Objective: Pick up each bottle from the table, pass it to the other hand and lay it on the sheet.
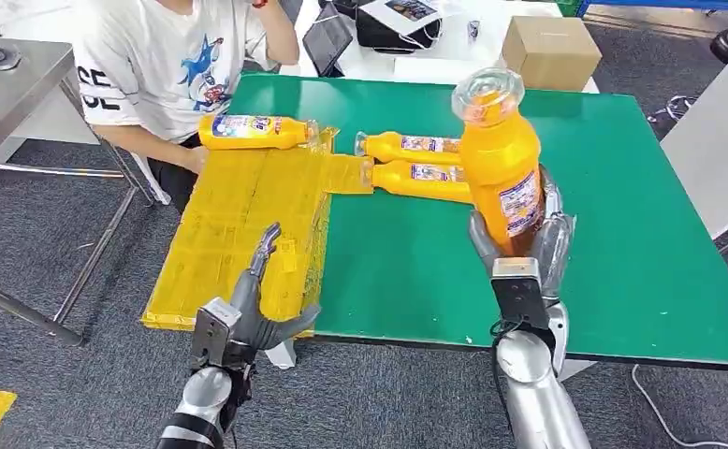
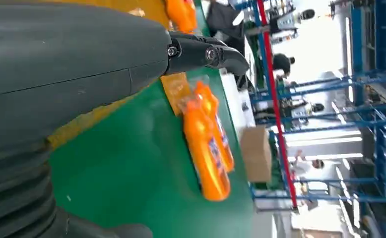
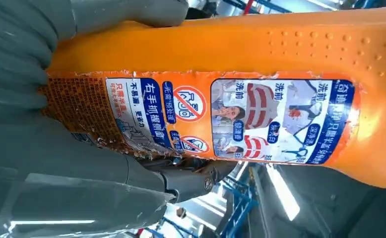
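Note:
My right hand (image 1: pixel 519 245) grips an orange bottle (image 1: pixel 498 154) upright above the green table (image 1: pixel 407 271), clear cap up; its label (image 3: pixel 230 119) faces the right wrist camera. My left hand (image 1: pixel 255 304) hovers open over the near part of the yellow sheet (image 1: pixel 239 220), holding nothing. One orange bottle (image 1: pixel 253 132) lies on the sheet's far end. Two more bottles lie side by side on the table, the farther one (image 1: pixel 407 145) and the nearer one (image 1: pixel 421 178), also seen as a pair (image 2: pixel 208 144) in the left wrist view.
A person in a white T-shirt (image 1: pixel 168 65) sits at the table's far left corner, an arm near the sheet. A cardboard box (image 1: pixel 549 49) and a tablet (image 1: pixel 327 39) stand beyond the table. A grey table (image 1: pixel 9 89) stands at the left.

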Controlling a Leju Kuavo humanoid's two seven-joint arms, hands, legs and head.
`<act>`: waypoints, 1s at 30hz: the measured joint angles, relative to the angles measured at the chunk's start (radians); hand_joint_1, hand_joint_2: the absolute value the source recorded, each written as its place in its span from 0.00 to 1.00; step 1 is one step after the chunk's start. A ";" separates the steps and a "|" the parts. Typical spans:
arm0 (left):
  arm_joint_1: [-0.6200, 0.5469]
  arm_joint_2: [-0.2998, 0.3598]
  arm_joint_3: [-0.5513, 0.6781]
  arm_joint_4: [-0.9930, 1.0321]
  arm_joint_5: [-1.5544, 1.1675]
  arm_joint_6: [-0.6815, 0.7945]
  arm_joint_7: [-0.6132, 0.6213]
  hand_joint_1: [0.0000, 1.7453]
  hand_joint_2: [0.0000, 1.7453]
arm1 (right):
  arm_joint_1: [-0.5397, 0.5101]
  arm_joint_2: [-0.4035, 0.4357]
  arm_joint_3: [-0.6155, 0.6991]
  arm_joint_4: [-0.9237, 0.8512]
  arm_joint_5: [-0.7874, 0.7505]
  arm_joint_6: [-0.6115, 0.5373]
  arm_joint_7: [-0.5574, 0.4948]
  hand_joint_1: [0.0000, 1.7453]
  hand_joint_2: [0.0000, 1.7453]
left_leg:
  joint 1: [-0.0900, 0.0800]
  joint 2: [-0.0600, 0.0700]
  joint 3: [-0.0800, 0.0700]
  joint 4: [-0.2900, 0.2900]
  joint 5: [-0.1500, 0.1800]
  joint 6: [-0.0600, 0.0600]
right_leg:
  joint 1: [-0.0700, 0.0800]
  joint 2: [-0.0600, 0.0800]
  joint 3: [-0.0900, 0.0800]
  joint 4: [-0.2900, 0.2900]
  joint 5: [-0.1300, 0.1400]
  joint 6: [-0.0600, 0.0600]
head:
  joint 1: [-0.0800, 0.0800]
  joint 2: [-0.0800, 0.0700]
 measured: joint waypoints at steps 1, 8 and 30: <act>0.001 0.000 -0.007 -0.004 0.014 -0.015 0.004 0.00 1.00 | 0.002 0.003 -0.004 -0.002 0.000 0.000 -0.005 1.00 1.00 | 0.000 0.000 0.000 0.000 0.000 0.000 | 0.000 0.000 0.000 0.000 0.000 0.000 | 0.000 0.000; 0.001 0.004 -0.057 -0.033 0.151 -0.177 0.061 0.00 1.00 | 0.019 0.019 -0.008 0.059 -0.014 0.167 -0.073 1.00 1.00 | 0.001 0.000 0.000 0.000 0.000 0.000 | 0.001 0.000 0.000 0.000 0.000 0.000 | 0.000 0.000; -0.024 0.047 -0.164 0.005 0.447 -0.417 0.162 0.00 1.00 | 0.045 0.164 0.396 0.550 0.006 0.025 -0.154 1.00 1.00 | 0.002 0.004 -0.001 0.000 0.000 -0.001 | 0.001 0.002 -0.003 0.000 0.000 -0.001 | 0.000 0.000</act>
